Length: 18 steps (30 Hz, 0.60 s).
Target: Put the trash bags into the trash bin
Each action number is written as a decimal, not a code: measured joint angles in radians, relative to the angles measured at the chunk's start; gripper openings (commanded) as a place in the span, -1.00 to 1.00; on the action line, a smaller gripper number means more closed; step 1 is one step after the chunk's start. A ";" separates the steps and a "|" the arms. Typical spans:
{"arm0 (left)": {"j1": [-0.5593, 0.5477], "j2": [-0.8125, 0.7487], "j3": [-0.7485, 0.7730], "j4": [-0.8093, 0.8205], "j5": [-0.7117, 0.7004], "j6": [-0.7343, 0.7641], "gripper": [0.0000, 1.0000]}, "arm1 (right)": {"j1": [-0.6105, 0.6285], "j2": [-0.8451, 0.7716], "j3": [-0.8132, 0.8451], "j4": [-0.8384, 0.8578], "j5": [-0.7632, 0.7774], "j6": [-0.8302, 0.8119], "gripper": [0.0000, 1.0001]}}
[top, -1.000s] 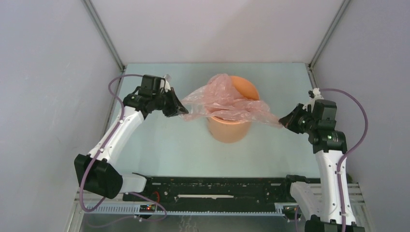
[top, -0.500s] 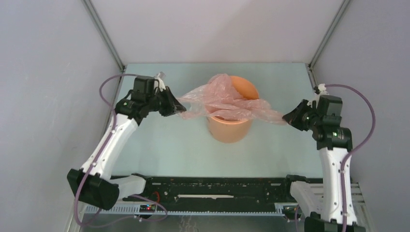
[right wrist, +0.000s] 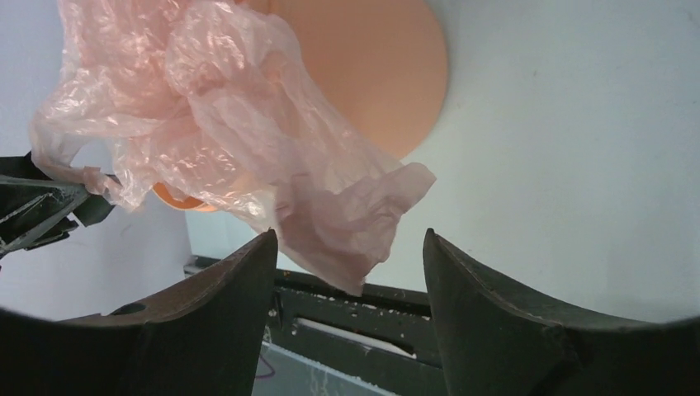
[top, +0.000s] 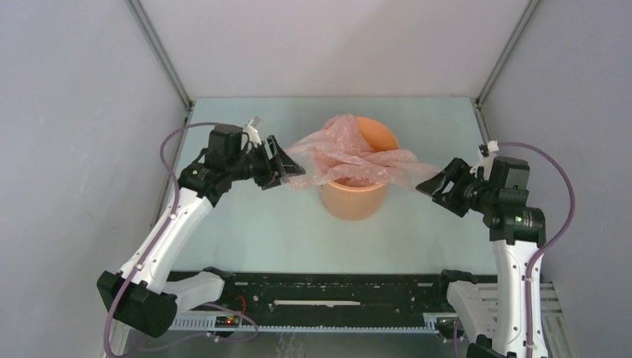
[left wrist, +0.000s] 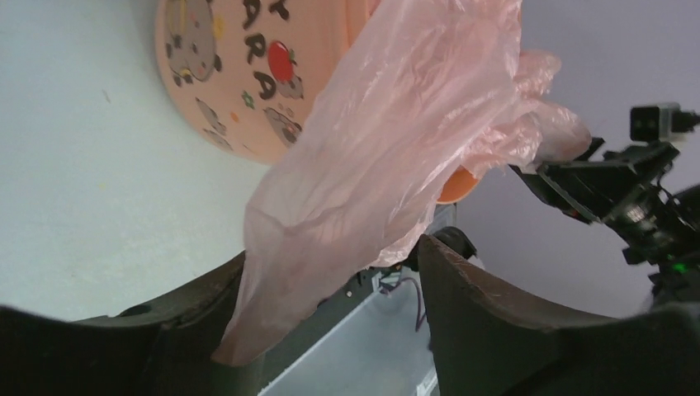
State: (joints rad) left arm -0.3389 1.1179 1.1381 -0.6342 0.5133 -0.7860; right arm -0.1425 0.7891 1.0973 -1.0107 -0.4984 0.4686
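The trash bag, a wrinkly pale-pink film, lies draped across the top of the orange trash bin at mid table, with one end sticking out on each side. My left gripper is open at the bag's left end. In the left wrist view that end of the bag hangs loose between the spread fingers and rests against the left one, in front of the bin with its printed wall. My right gripper is open at the right end. There the bag dangles unclamped above the bin.
Grey enclosure walls stand close on the left, right and back, with metal posts at the back corners. A black rail runs along the near edge between the arm bases. Pale tabletop surrounds the bin.
Both grippers have opened and let go of the bag's ends. The stretched film has slackened onto the bin. Both grippers have shifted slightly towards the bin.
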 measured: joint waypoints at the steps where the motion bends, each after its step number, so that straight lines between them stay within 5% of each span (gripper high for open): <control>1: -0.013 0.001 -0.005 0.006 0.001 -0.003 0.48 | 0.000 0.000 -0.015 0.006 -0.007 0.011 0.47; 6: -0.067 0.004 -0.013 0.023 0.011 -0.031 0.59 | 0.010 0.008 -0.079 0.083 -0.027 0.123 0.30; 9: -0.082 0.006 -0.013 0.027 0.008 -0.047 0.14 | 0.054 0.002 -0.117 0.154 -0.021 0.201 -0.18; 12: -0.089 0.014 -0.018 0.020 -0.012 -0.035 -0.47 | 0.080 -0.013 -0.151 0.189 -0.021 0.248 -0.99; 15: -0.089 0.042 -0.019 -0.022 -0.042 0.007 -0.82 | 0.072 -0.013 -0.159 0.193 -0.030 0.244 -1.00; 18: -0.086 0.068 -0.017 -0.082 -0.068 0.043 -0.89 | 0.029 -0.013 -0.158 0.178 -0.072 0.204 -1.00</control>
State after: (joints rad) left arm -0.4252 1.1862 1.1213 -0.7166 0.4454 -0.7433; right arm -0.1139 0.7757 0.9394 -0.8326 -0.5709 0.6727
